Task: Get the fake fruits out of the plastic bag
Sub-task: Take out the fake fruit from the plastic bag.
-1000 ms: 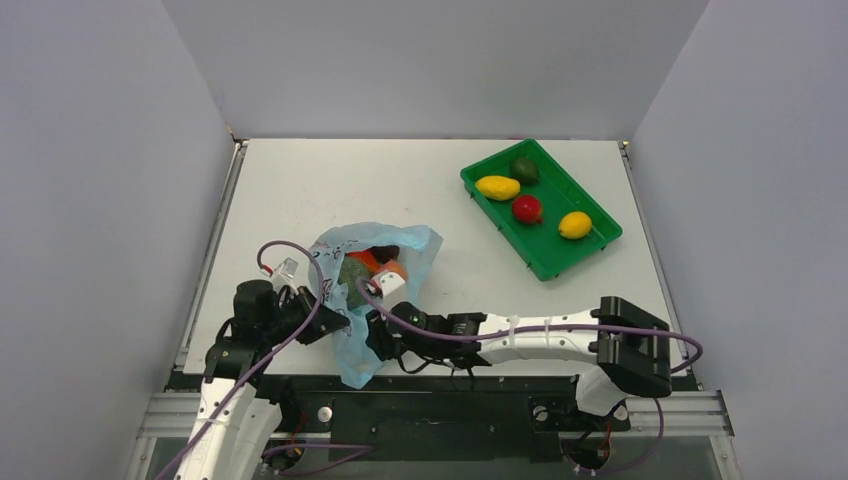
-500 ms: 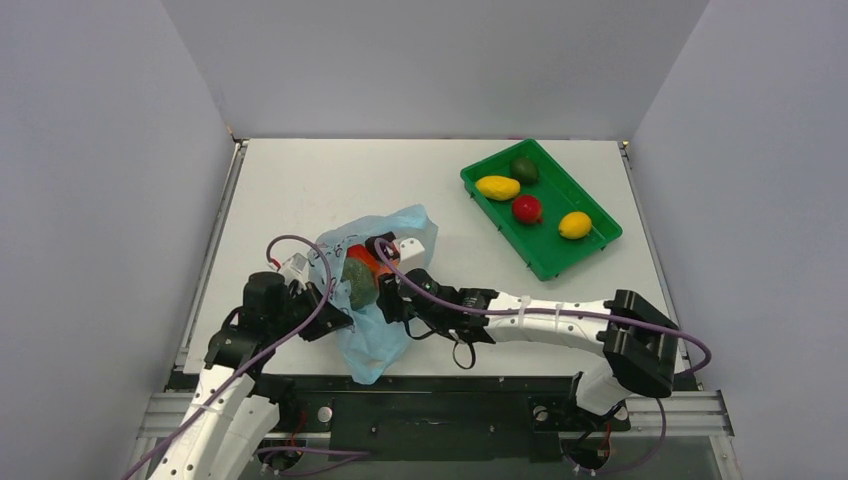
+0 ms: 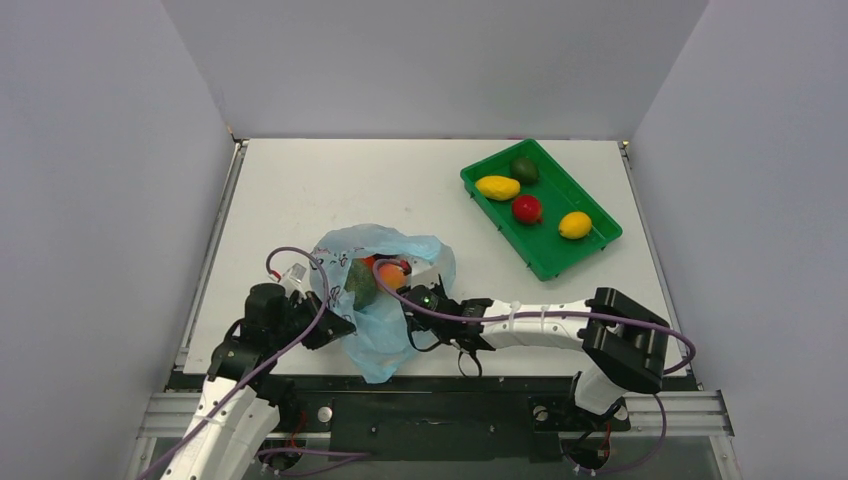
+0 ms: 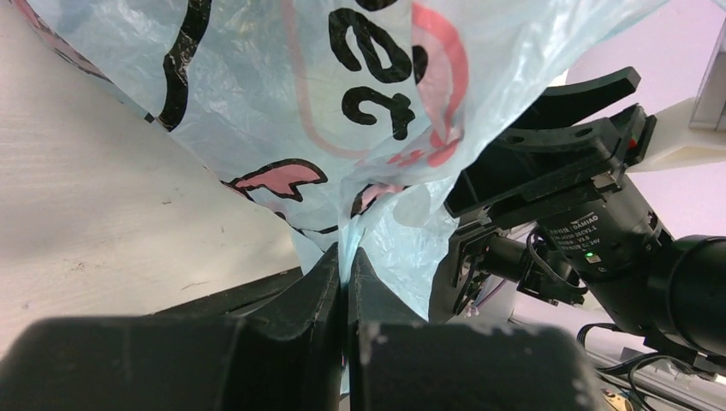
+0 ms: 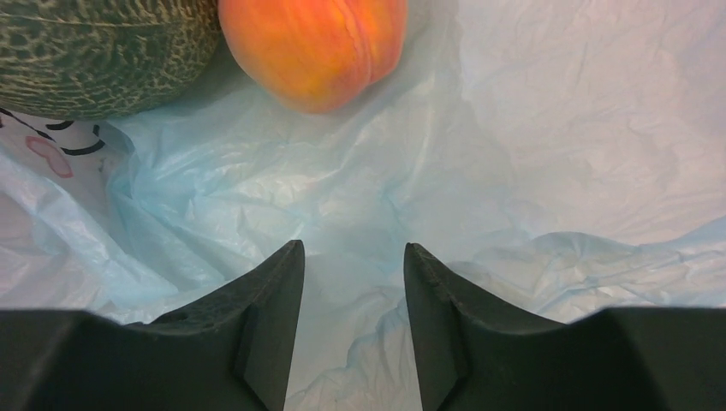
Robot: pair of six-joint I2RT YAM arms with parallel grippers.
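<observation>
The light-blue plastic bag (image 3: 385,325) lies at the table's near left, its mouth gaping upward. My left gripper (image 3: 335,325) is shut on the bag's near edge; the thin film (image 4: 402,248) is pinched between its fingertips. My right gripper (image 5: 353,248) stands open inside the bag over bare film (image 5: 556,128), holding nothing. Just ahead of it lie an orange-pink peach (image 5: 315,47) and a green netted fruit (image 5: 103,51). From above, the peach (image 3: 391,273), the green fruit (image 3: 359,284) and a bit of red-orange fruit (image 3: 369,262) show in the mouth.
A green tray (image 3: 545,262) sits at the far right, holding two yellow fruits (image 3: 497,187), a red one (image 3: 527,209) and a dark green one (image 3: 524,169). The right arm's black wrist (image 4: 591,240) is close beside the left gripper. Grey walls enclose the table.
My right gripper opened wider and moved down into the bag's mouth, toward the far side. The bag spread out to the right. The left gripper kept its pinch on the bag.
</observation>
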